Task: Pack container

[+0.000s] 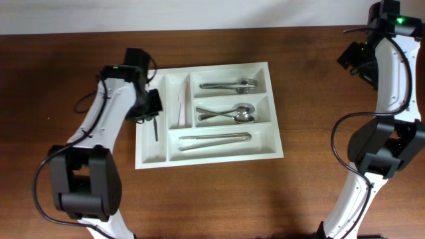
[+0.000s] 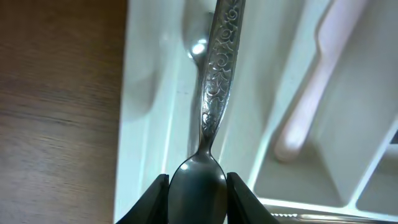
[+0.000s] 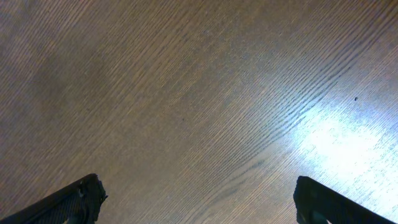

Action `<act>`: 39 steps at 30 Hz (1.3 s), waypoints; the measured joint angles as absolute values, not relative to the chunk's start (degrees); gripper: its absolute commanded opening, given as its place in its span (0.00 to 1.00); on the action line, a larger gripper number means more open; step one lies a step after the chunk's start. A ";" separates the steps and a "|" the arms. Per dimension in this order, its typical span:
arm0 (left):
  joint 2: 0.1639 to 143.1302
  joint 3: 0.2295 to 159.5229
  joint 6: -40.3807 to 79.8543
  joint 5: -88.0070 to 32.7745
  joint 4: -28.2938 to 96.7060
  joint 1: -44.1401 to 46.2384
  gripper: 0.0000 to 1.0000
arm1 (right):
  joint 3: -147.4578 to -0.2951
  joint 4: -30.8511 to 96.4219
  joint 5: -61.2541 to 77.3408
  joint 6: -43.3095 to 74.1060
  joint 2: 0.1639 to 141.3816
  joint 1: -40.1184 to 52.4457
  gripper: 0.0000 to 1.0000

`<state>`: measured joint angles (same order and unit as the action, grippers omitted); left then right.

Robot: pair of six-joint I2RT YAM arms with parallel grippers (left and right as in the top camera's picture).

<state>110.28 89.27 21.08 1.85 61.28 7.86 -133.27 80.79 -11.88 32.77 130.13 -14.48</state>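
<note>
Left gripper point(image 1: 149, 106) was pinched narrow on a spoon point(image 2: 214, 93) by its bowl, handle over the leftmost upright slot of the container point(image 1: 151, 151), mid-table. Risk: the slick bowl pivots and the handle snags the divider. Only the left wrist view showed the grip; overhead gave a dark sliver. Right gripper point(image 3: 198, 205) gaped wide over the table point(image 3: 186, 93).

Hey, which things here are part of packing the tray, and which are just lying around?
In the job: container, patterned spoon in the left gripper at its leftmost slot, plus forks, spoons, tongs and pale pink utensil already packed.
Lying about: nothing loose; the right gripper hangs open over bare table.
</note>
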 measured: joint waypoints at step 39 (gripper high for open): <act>110.26 96.95 21.82 7.92 68.42 -15.97 0.99 | -133.27 80.79 -11.86 32.77 130.13 -14.48 0.99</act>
<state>110.26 96.95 21.82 7.92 68.42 -15.97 -133.27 80.79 -11.86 32.77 130.13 -14.48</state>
